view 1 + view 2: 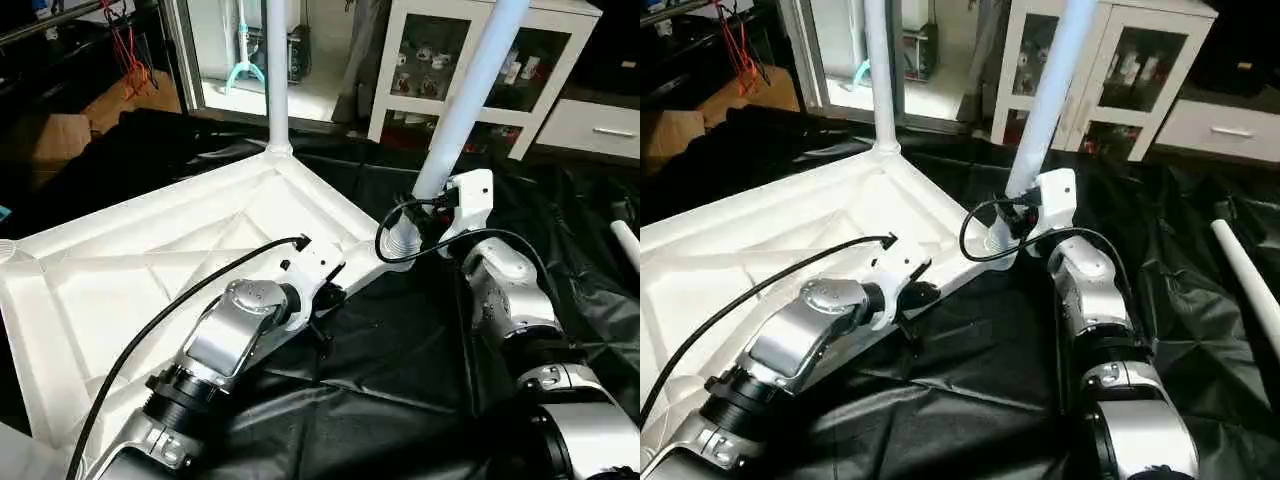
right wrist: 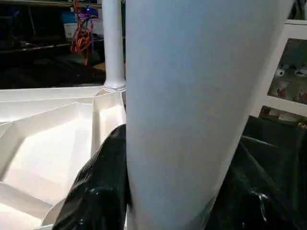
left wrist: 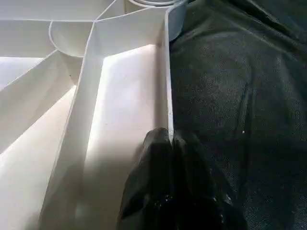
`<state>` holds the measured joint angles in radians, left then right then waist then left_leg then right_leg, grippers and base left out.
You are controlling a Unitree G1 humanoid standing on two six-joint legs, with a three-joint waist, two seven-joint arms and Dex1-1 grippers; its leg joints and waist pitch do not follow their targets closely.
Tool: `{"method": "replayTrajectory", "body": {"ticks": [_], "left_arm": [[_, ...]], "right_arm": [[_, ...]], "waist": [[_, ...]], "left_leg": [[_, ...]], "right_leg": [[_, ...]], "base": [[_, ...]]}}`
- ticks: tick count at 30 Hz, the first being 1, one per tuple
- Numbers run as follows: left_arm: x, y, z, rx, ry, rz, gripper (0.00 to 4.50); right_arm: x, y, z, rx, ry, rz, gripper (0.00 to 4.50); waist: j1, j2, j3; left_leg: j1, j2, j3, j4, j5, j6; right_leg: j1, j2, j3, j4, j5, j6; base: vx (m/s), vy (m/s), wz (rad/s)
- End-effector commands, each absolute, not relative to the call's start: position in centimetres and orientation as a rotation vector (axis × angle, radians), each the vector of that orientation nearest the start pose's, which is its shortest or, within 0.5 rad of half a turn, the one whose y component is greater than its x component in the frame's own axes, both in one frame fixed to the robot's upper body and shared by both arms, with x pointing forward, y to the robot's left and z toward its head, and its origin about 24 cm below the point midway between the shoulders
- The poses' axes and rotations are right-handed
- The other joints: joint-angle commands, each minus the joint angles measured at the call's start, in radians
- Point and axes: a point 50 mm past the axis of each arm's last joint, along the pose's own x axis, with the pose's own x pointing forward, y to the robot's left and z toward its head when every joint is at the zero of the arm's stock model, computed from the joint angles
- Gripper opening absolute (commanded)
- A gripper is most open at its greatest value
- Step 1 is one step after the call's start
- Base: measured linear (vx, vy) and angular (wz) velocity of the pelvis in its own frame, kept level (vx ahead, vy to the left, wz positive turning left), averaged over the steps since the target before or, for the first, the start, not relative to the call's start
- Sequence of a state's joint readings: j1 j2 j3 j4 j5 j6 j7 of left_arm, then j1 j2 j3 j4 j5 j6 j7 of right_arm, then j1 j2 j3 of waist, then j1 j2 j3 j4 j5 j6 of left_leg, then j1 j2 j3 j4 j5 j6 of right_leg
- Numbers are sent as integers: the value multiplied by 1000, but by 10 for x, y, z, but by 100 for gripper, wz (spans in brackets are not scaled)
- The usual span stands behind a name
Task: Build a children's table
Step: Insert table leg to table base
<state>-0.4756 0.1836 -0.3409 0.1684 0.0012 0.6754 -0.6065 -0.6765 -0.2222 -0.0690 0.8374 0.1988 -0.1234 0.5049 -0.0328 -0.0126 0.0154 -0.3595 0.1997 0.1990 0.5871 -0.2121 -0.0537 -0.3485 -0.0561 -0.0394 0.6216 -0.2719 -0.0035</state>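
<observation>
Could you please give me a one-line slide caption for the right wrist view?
Right gripper holds a tilted white leg beside the upturned tabletop.

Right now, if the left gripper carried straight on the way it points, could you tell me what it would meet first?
The left gripper is shut on the tabletop rim. Straight ahead, it would probably follow that rim to the corner socket holding the tilted leg.

We lose the top of the leaning leg (image 1: 470,100) and of the upright leg (image 1: 277,70) at the frame's upper edge, and the tabletop (image 1: 120,290) runs off at the left. The right gripper (image 2: 168,201) has its fingers in view around the leaning leg, whose foot at the corner socket sits beside the wrist housing. Another leg (image 1: 1245,270) on the black cloth (image 1: 990,380) is cut by the right edge.
</observation>
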Motion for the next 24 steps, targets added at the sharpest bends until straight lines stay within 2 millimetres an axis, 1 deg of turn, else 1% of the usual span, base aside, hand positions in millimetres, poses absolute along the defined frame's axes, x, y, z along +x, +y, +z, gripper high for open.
{"method": "replayTrajectory", "body": {"ticks": [1,2,3,4,5,6,7,8,9,10,11,12,13,14,15,16,17,18,19,20,21,22,24], "left_arm": [[301,72,64,287,463,-901,0],[301,72,65,288,460,-906,0],[300,72,65,288,459,-909,0],[300,73,65,288,459,-910,0],[300,73,65,288,459,-912,0],[300,73,65,288,459,-912,0],[300,73,65,289,459,-913,0],[300,74,65,290,460,-915,0],[300,74,65,290,458,-917,0],[300,74,65,290,458,-917,0],[299,74,65,289,458,-919,0],[299,74,66,289,455,-922,0],[299,74,66,289,454,-923,0],[298,75,66,290,452,-926,0],[298,75,65,290,453,-927,0],[297,77,65,290,453,-928,0],[297,77,65,290,454,-928,0],[296,81,62,294,462,-924,0],[296,82,61,296,464,-923,0],[295,84,60,298,468,-922,0],[295,85,59,298,472,-920,0],[295,86,58,304,473,-922,0],[295,87,57,311,473,-926,0]], "right_arm": [[346,-167,23,15,269,460,249],[348,-168,27,18,245,463,258],[349,-169,31,26,228,472,269],[349,-169,31,32,224,477,281],[350,-170,35,47,215,490,290],[351,-170,35,48,214,489,297],[351,-171,37,46,211,489,303],[353,-173,40,41,202,489,313],[354,-175,42,40,190,486,325],[354,-175,42,40,190,486,325],[354,-175,44,52,188,517,341],[354,-175,47,55,175,533,346],[354,-176,47,56,170,539,350],[352,-177,52,69,143,568,357],[351,-178,53,72,135,579,368],[348,-180,58,80,107,622,378],[347,-180,60,82,100,635,385],[339,-188,65,65,78,683,385],[337,-190,67,61,72,697,385],[333,-194,71,54,59,723,385],[329,-200,74,58,57,739,385],[325,-205,77,61,54,755,385],[321,-210,79,61,54,768,385]], "waist": [[4,12,-23],[8,13,-24],[16,14,-32],[17,9,-36],[17,7,-37],[21,11,-35],[24,14,-35],[24,14,-34],[24,11,-32],[25,12,-33],[25,11,-32],[25,8,-32],[25,9,-32],[26,5,-34],[28,6,-34],[31,6,-36],[32,6,-38],[35,6,-37],[40,6,-38],[43,4,-36],[45,4,-37],[46,8,-36],[45,6,-36]], "left_leg": [[6,47,-25,-73,-171,18],[5,45,-22,-69,-150,21],[5,49,-22,-64,-100,29],[2,47,-22,-59,-62,44],[-7,39,-22,-52,18,84],[-8,36,-19,-47,48,120],[-7,37,-19,-46,54,130],[-7,39,-19,-45,50,140],[-7,41,-19,-47,38,141],[-7,41,-19,-46,34,142],[-6,42,-19,-46,22,142],[-7,43,-19,-46,18,142],[-7,43,-19,-45,18,143],[-7,44,-19,-44,27,147],[-8,43,-19,-43,36,151],[-7,43,-19,-40,58,165],[-10,43,-21,-37,83,175],[-9,41,-20,-34,101,185],[-8,44,-21,-33,99,188],[-9,43,-20,-35,91,190],[-7,45,-21,-34,84,187],[-7,43,-21,-36,72,183],[-7,45,-22,-36,60,172]], "right_leg": [[15,-76,46,-82,48,-269],[17,-78,47,-81,73,-279],[21,-81,47,-71,147,-290],[27,-78,47,-62,210,-292],[32,-72,45,-50,320,-295],[28,-74,47,-48,380,-298],[26,-76,46,-47,395,-300],[26,-77,45,-47,398,-304],[25,-77,43,-47,376,-307],[26,-77,43,-47,366,-307],[25,-77,43,-48,342,-309],[26,-77,43,-48,326,-311],[26,-77,43,-47,322,-312],[27,-78,43,-46,323,-312],[28,-77,43,-45,332,-311],[30,-75,43,-42,367,-308],[31,-76,42,-36,413,-305],[30,-73,41,-35,442,-300],[30,-75,41,-34,450,-296],[30,-74,40,-36,443,-291],[30,-75,40,-35,435,-288],[29,-74,40,-37,418,-287],[29,-74,40,-37,387,-287]], "base": [[0,0,0],[0,0,0],[0,0,0],[0,0,0],[0,0,0],[0,0,0],[0,0,0],[0,0,0],[0,0,0],[0,0,0],[0,0,0],[0,0,0],[0,0,0],[0,0,0],[0,0,0],[0,0,0],[0,0,0],[0,0,0],[0,0,0],[0,0,0],[0,0,0],[0,0,0],[0,0,0]]}}
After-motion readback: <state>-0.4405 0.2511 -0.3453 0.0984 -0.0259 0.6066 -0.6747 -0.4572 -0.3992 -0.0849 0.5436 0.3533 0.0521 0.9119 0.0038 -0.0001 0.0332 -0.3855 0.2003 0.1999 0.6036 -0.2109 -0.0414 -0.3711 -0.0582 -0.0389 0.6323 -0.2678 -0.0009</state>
